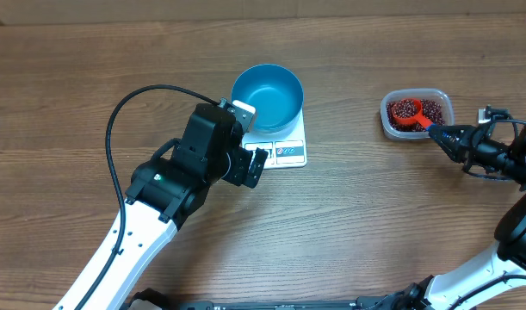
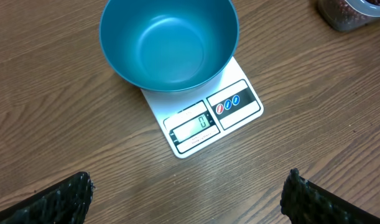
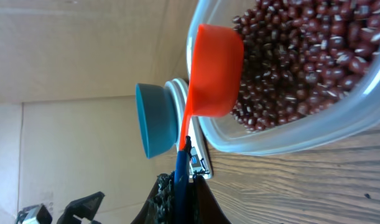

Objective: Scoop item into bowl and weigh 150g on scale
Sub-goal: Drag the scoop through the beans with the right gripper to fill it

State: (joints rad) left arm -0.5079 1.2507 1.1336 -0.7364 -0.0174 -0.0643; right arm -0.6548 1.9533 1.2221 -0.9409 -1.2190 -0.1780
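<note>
Over on the left, the left gripper (image 1: 255,164) hangs with its jaws spread wide and nothing in them, just in front of the small flat white kitchen scale (image 1: 286,151), whose display reads zero. The round deep blue bowl (image 1: 267,95) sits empty on that scale. Well off to the right, the small dark red-brown beans (image 1: 431,109) lie in a clear plastic tub (image 1: 448,110). There the right gripper (image 1: 442,136), clamped tight on the handle, holds an orange scoop (image 1: 406,110) loaded with beans. A brown wood-grain table (image 1: 73,69) lies underneath it all.
</note>
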